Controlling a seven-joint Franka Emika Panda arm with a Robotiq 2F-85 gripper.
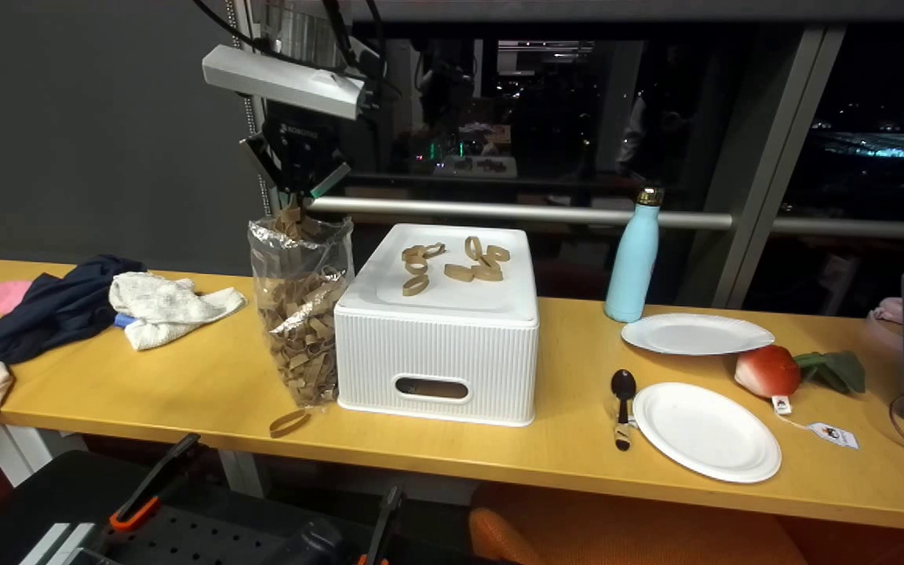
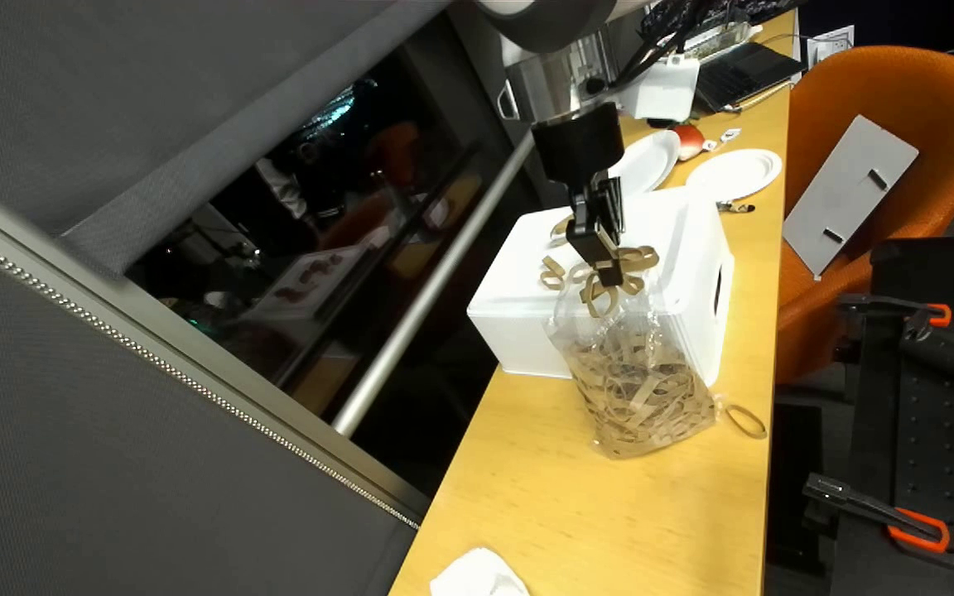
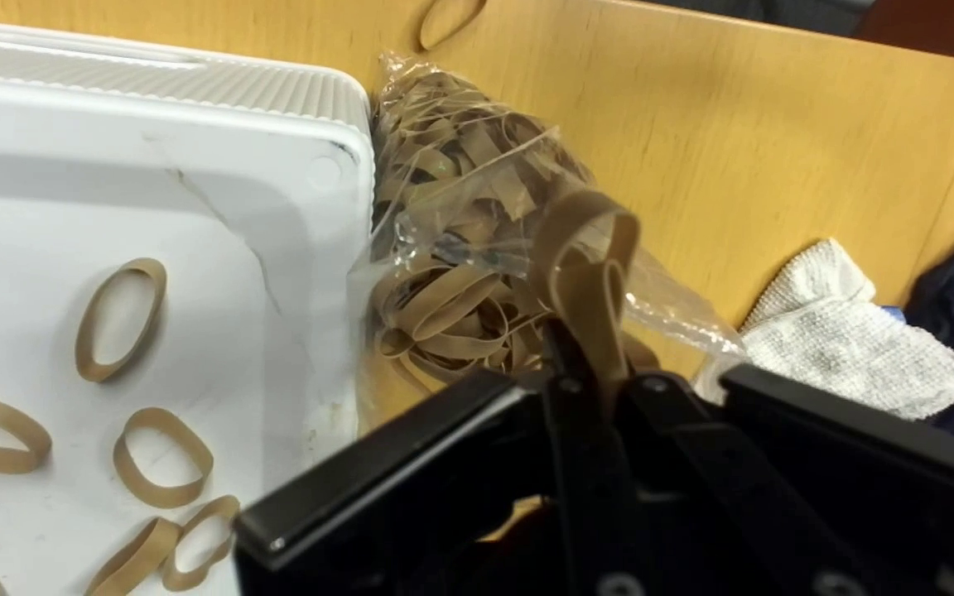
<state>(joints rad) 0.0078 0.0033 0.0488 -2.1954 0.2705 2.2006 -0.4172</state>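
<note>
My gripper [image 1: 293,198] is shut on one or more tan rubber bands [image 3: 589,290], just above the open mouth of a clear plastic bag [image 1: 303,329]. The gripper also shows in an exterior view [image 2: 607,269] and in the wrist view [image 3: 601,372]. The held band [image 2: 599,300] hangs below the fingertips in that exterior view. The bag, full of tan bands, stands on the table and leans by the white box [image 1: 436,361]; it also shows in the wrist view [image 3: 477,174]. Several loose bands [image 3: 121,319] lie on the box's lid.
A single band [image 1: 289,424] lies near the table's front edge. Cloths [image 1: 169,306] lie to the left in that view. A blue bottle [image 1: 634,259], white plates [image 1: 707,431], a black spoon [image 1: 622,392] and a red toy vegetable [image 1: 767,371] stand or lie beyond the box.
</note>
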